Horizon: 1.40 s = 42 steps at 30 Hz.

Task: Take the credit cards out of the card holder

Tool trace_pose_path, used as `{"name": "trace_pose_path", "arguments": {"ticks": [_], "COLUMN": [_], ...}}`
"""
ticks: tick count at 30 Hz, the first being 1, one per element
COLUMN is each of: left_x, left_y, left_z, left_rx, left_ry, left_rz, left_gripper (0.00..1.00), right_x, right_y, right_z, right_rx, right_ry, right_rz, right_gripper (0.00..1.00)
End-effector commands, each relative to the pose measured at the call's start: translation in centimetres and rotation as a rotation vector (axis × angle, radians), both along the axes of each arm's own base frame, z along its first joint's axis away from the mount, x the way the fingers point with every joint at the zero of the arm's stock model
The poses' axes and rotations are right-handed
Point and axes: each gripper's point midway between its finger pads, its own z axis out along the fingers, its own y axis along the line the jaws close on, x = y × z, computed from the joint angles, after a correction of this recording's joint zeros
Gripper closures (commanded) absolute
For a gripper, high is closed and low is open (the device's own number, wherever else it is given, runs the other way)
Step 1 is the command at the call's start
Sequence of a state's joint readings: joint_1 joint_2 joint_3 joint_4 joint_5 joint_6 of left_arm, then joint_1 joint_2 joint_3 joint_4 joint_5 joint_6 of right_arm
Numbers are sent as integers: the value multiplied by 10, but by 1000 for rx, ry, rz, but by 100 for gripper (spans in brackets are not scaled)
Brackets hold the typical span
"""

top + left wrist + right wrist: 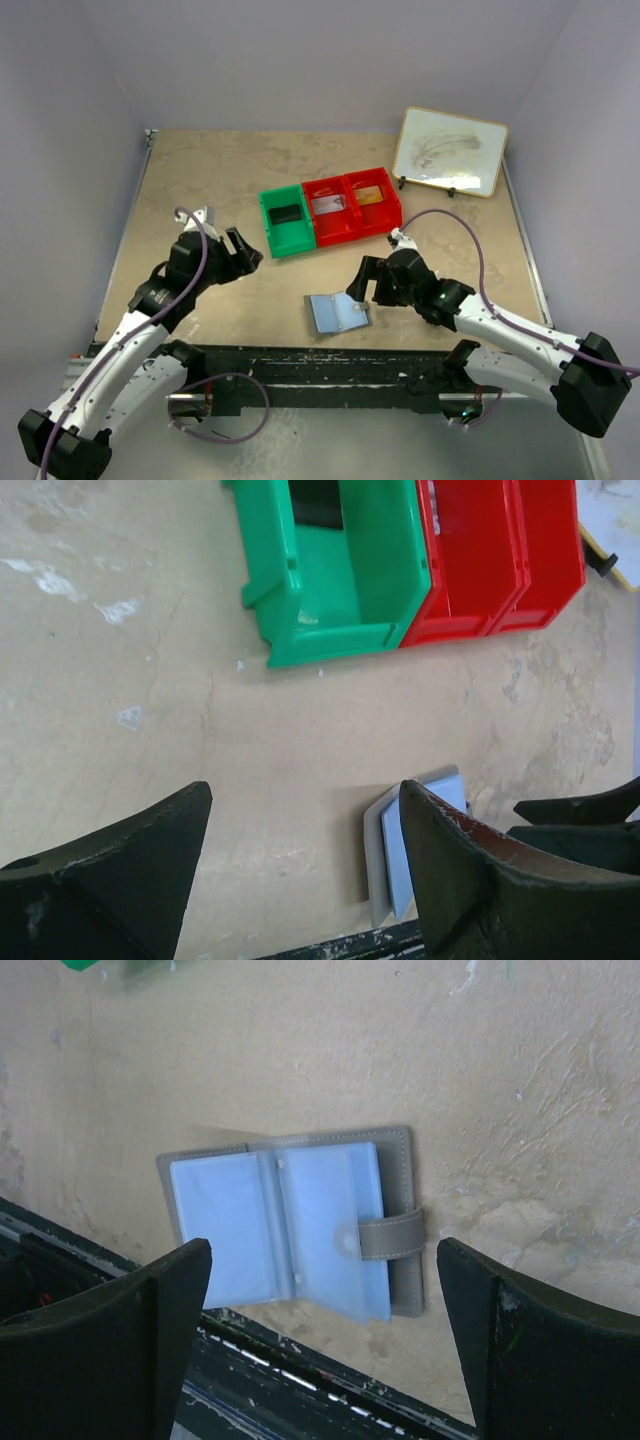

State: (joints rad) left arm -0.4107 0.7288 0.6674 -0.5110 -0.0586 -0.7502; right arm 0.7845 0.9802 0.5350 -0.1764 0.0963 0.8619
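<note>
Surface: beige mottled table point(200, 180) with pale scuffs; plain pale walls point(300, 60) on three sides
Card holder point(338, 313): grey, lying open by the table's near edge, clear sleeves up
Right claw point(360, 282): fingers wide apart, empty, just beside the holder
Left claw point(246, 254): fingers apart, empty, well to the left
Far side: green bin point(270, 232), two red bins point(345, 232), whiteboard point(450, 150) in the right corner
</note>
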Motion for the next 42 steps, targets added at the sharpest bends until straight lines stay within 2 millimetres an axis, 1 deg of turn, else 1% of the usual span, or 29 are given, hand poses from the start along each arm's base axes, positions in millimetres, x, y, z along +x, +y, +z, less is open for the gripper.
{"name": "trace_pose_path", "arguments": {"ticks": [1,5,7,8,11,14,16,19,21,23,26,29,33,36,39,42], "left_x": [-11,-21,-23,-25,-30,-39,-42,-50,-55,-60,-66,-70,-73,-77,-80,-83], "left_y": [-30,-57,-71,-79,-101,-122,-129,-139,-146,-152,-156,-157,-156,-157,-157,-154], "left_z": [-17,-25,-32,-37,-49,-64,-70,-81,-86,-92,-102,-107,-111,-115,-120,-127], "left_rx": [-90,-106,-128,-136,-140,-115,-100,-80,-89,-89,-66,-49,-33,-24,-18,-14], "left_ry": [50,50,62,73,88,111,124,136,143,157,175,183,188,190,192,195], "left_rz": [-58,-115,-138,-151,-177,-209,-209,-216,-224,-233,-238,-241,-246,-265,-277,-271], "left_gripper": [26,26,26,26,28,29,30,33,36,38,42,52,65,76,87,97], "right_x": [-7,-12,-18,-21,-23,-24,-29,-25,-27,-28,-36,-37,-36,-32,-37,-38], "right_y": [3,6,10,11,12,16,17,14,12,11,13,12,17,23,31,37], "right_z": [-2,-1,-4,-6,-12,-18,-24,-32,-38,-41,-47,-53,-55,-51,-50,-46], "right_rx": [59,95,113,115,120,133,131,101,82,74,86,76,86,106,151,196], "right_ry": [35,37,54,68,79,90,122,131,149,154,186,200,210,183,201,202], "right_rz": [-21,1,29,42,48,55,65,46,42,38,64,58,73,97,123,130], "right_gripper": [5,12,17,20,26,28,30,33,35,36,36,36,39,42,47,50]}}
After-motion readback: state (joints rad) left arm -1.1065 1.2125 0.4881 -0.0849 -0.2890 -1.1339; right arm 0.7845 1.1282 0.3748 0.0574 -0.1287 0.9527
